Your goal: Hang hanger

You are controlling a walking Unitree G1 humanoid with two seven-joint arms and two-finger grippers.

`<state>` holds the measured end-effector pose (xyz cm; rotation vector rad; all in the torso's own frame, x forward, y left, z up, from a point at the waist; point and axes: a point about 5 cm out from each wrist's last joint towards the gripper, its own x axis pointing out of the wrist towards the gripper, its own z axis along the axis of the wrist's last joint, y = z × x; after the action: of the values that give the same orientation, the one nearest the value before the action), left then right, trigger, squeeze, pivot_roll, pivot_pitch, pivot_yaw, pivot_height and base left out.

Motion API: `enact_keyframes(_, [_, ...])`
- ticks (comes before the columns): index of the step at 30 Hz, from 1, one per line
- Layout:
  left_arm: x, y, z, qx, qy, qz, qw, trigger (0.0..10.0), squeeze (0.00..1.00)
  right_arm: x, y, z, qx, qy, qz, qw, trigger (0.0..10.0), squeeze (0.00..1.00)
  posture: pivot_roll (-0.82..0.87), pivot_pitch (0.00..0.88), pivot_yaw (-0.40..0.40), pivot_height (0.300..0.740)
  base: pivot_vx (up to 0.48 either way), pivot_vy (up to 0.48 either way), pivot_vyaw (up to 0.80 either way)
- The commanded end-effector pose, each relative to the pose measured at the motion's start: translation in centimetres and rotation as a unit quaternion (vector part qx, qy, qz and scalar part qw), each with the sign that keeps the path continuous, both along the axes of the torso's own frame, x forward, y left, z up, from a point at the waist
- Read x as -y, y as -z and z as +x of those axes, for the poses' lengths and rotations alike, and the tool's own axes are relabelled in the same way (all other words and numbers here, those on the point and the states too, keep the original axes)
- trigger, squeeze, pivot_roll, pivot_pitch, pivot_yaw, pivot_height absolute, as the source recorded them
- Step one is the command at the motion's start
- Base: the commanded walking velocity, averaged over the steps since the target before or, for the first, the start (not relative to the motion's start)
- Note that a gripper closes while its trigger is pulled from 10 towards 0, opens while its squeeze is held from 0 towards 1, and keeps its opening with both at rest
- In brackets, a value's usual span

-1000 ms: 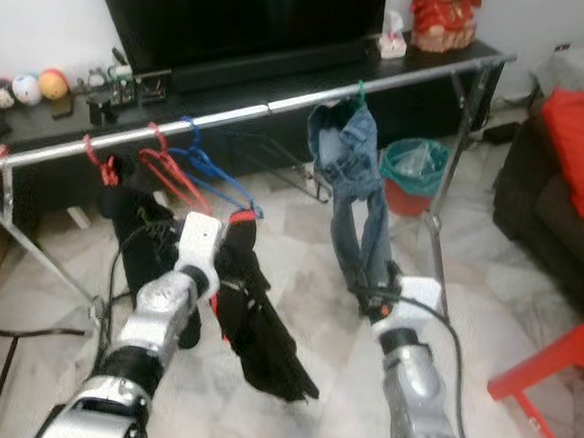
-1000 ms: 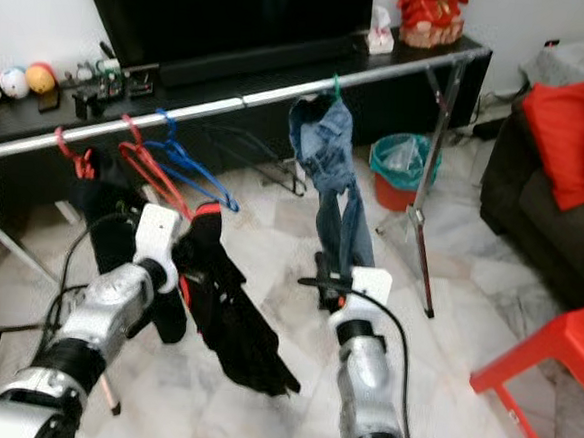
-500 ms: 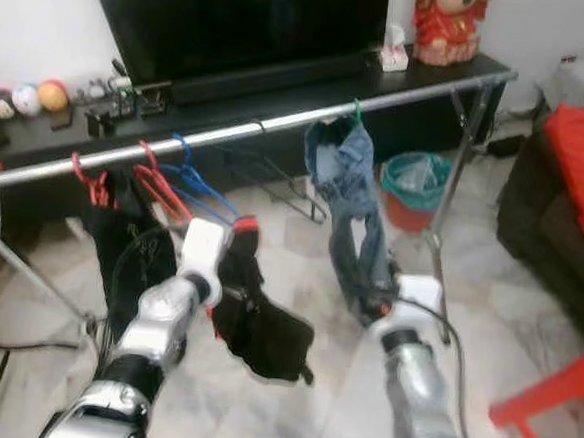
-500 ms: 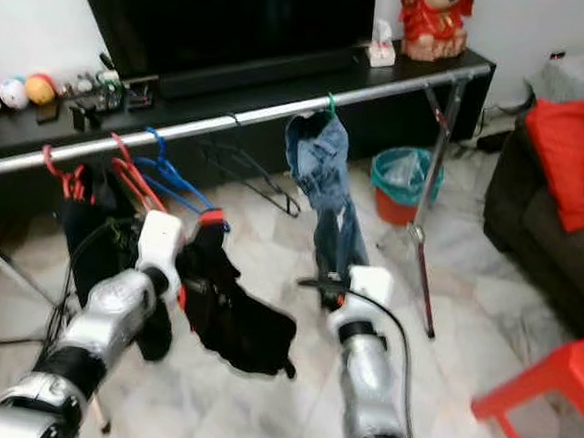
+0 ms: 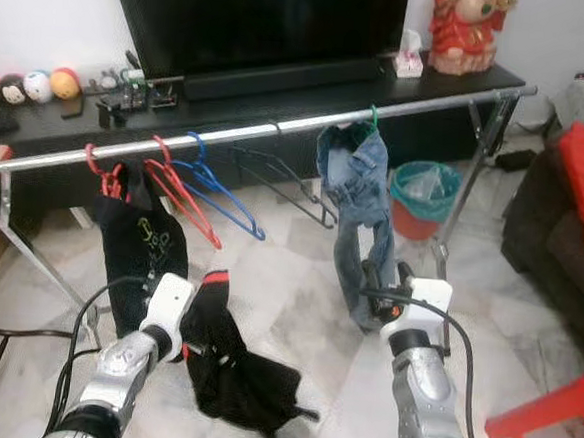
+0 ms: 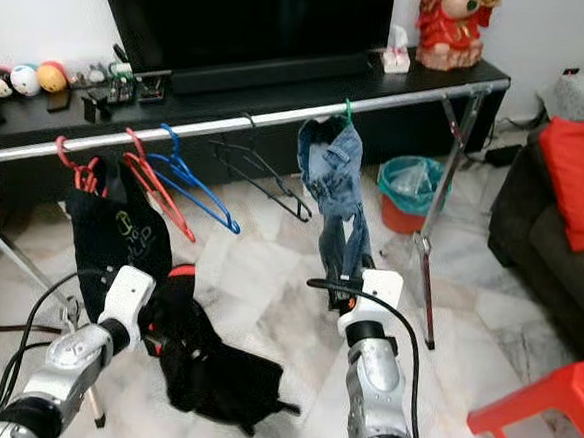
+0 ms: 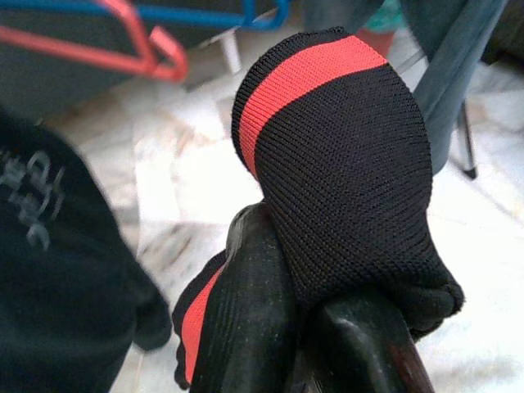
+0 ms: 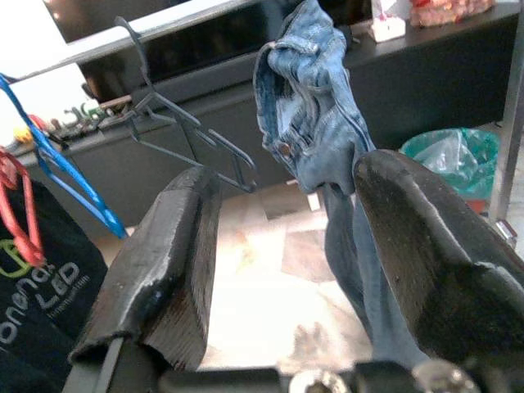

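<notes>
The left claw (image 5: 185, 344) grips a black garment (image 5: 229, 375) low, not yet on the rail (image 5: 228, 134); the right claw (image 8: 286, 246) is wide, empty.

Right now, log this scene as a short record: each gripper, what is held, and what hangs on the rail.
left gripper: shut on the black garment, low in front of the rail
black garment: black with a red band, hanging down toward the floor
right gripper: open, holding nothing, pointed at the jeans
rail: metal bar running across in front of the TV stand
on the rail: black T-shirt on a red hanger, bare red hanger, blue hanger, black hanger, jeans
floor: pale marble tiles
</notes>
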<state>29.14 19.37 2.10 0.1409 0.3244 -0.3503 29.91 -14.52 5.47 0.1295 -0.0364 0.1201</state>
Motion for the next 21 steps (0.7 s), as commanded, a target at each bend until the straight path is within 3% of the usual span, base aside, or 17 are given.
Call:
enact_keyframes(1, [-1.1,0.3,-0.4,-0.004,-0.021,0.011,1.0,10.0,0.0,-0.1,-0.1,0.1,0.0,-0.002,0.0,1.0,10.0,0.0,0.09,0.01,0.109,0.74,0.0,0.0,0.0])
enact_keyframes(10, [-4.7,1.7,-2.1,-0.038,-0.118,0.02,0.992,10.0,0.0,0.1,0.0,0.0,-0.004,-0.001,-0.004,1.0,10.0,0.0,0.09,0.002,0.107,0.74,0.0,0.0,0.0])
enact_keyframes(13, [-7.6,1.6,-2.8,-0.038,-0.214,0.013,0.976,10.0,0.0,0.3,0.1,-0.1,-0.005,0.002,-0.003,1.0,10.0,0.0,0.09,0.0,0.112,0.74,0.0,0.0,0.0])
enact_keyframes(17, [-9.5,1.5,-3.6,-0.04,-0.27,0.01,0.962,10.0,0.0,0.4,0.2,-0.1,-0.007,0.005,-0.004,1.0,10.0,0.0,0.09,0.0,0.112,0.74,0.0,0.0,0.0])
enact_keyframes(19, [-11.6,1.5,-4.7,-0.041,-0.321,0.014,0.946,10.0,0.0,0.6,0.3,-0.2,-0.008,0.008,-0.005,1.0,10.0,0.0,0.09,0.0,0.113,0.74,0.0,0.0,0.0])
enact_keyframes(20, [-11.6,1.5,-4.7,-0.041,-0.321,0.014,0.946,10.0,0.0,0.6,0.3,-0.2,-0.008,0.008,-0.005,1.0,10.0,0.0,0.09,0.0,0.113,0.74,0.0,0.0,0.0])
enact_keyframes(21, [-12.4,1.6,-5.3,-0.047,-0.342,0.016,0.938,10.0,0.0,0.7,0.3,-0.2,-0.009,0.009,-0.005,1.0,10.0,0.0,0.09,0.0,0.113,0.74,0.0,0.0,0.0])
